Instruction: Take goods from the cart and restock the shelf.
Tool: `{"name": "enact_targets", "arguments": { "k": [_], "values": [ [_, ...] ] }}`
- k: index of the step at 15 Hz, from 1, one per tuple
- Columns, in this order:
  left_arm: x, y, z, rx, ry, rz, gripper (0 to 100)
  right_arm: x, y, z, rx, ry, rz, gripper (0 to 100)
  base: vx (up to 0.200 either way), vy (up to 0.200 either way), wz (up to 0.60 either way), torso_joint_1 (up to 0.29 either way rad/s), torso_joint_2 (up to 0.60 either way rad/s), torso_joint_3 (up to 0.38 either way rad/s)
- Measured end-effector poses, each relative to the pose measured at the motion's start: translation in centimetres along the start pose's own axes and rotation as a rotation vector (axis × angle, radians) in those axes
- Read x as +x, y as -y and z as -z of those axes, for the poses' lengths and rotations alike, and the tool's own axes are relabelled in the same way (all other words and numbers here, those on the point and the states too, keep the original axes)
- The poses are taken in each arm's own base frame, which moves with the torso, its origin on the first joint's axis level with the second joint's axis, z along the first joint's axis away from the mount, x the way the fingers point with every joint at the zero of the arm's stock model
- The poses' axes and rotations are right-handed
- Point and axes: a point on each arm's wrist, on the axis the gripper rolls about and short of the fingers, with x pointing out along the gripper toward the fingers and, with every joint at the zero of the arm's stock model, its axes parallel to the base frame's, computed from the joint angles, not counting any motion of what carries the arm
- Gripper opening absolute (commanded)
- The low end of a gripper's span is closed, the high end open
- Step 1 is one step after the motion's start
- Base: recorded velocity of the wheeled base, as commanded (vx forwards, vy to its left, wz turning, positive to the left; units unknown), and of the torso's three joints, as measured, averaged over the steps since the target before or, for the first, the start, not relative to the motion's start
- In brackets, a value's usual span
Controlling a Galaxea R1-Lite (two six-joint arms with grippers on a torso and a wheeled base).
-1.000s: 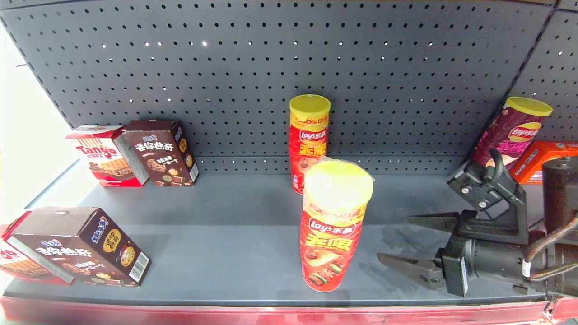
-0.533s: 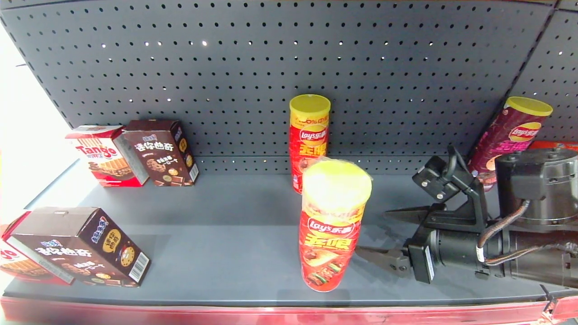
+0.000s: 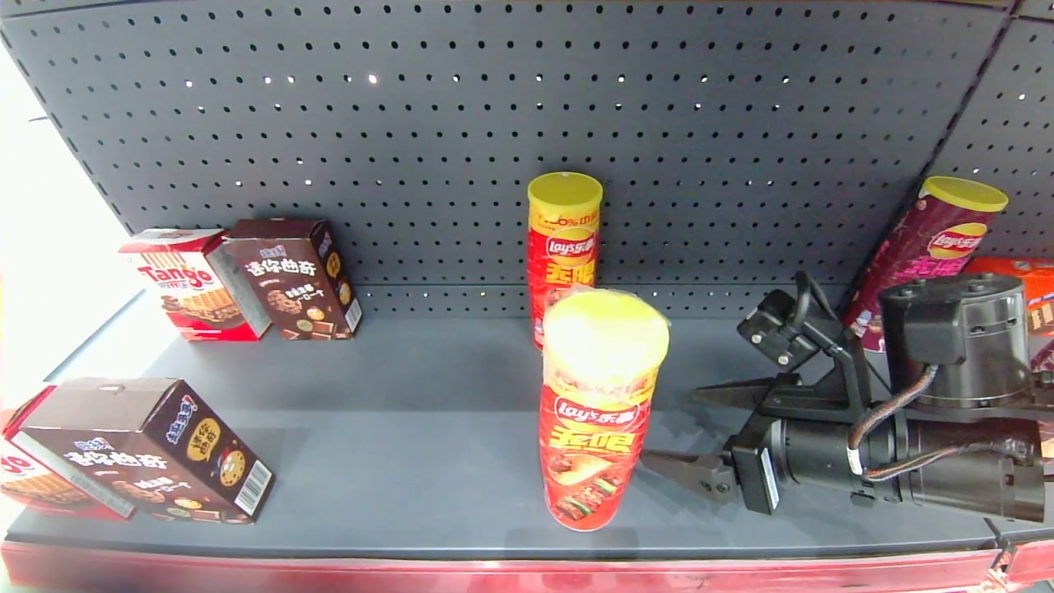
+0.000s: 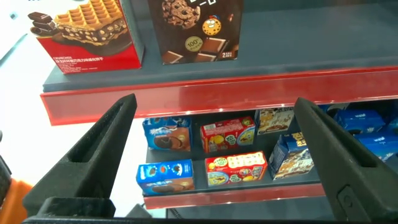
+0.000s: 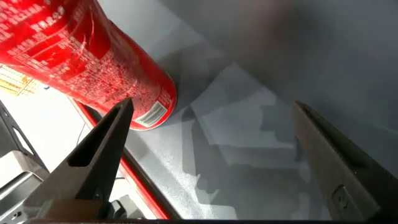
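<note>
A dark grey shelf (image 3: 395, 428) with a perforated back panel (image 3: 412, 123) and a red front lip (image 3: 412, 572). Near the front edge, right of centre, a red chip can (image 3: 599, 412) with a yellow lid stands upright. A second red can (image 3: 563, 247) stands behind it against the back panel. The right claw (image 3: 671, 426) lies level over the shelf just beside the front can, on its right, fingers spread and nothing between them. The fingertip nearer the front edge sits closest to the can; whether it touches cannot be told. In the right wrist view the same claw (image 5: 211, 106) is released, with the base of the red chip can (image 5: 93, 62) next to one fingertip, near the red lip.

Toward the back right corner a purple chip can (image 3: 930, 239) stands upright by the panel, with an orange box (image 3: 1029, 280) beside it, partly hidden by the arm. At the back left corner a wafer box (image 3: 185, 284) and a cookie box (image 3: 292, 276) stand side by side. At the front left corner a second cookie box (image 3: 148, 449) stands with a red box (image 3: 33, 486) against its outer side.

The left claw (image 4: 214, 101) hangs released and empty in front of the red lip. Beyond it a lower shelf (image 4: 236, 196) carries blue packets (image 4: 165, 134) and a red carton (image 4: 227, 135)
</note>
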Motion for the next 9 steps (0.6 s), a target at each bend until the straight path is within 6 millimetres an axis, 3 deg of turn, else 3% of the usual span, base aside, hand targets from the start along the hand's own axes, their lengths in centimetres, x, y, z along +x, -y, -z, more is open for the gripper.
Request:
{"name": "enact_targets", "arguments": {
  "k": [9],
  "values": [
    [0.00, -0.01, 0.00, -0.010, 0.000, -0.004, 100, 0.78, -0.54, -0.20, -0.010, -0.006, -0.021, 100, 0.000, 0.000, 0.00, 0.000, 0.00, 0.000]
  ]
}}
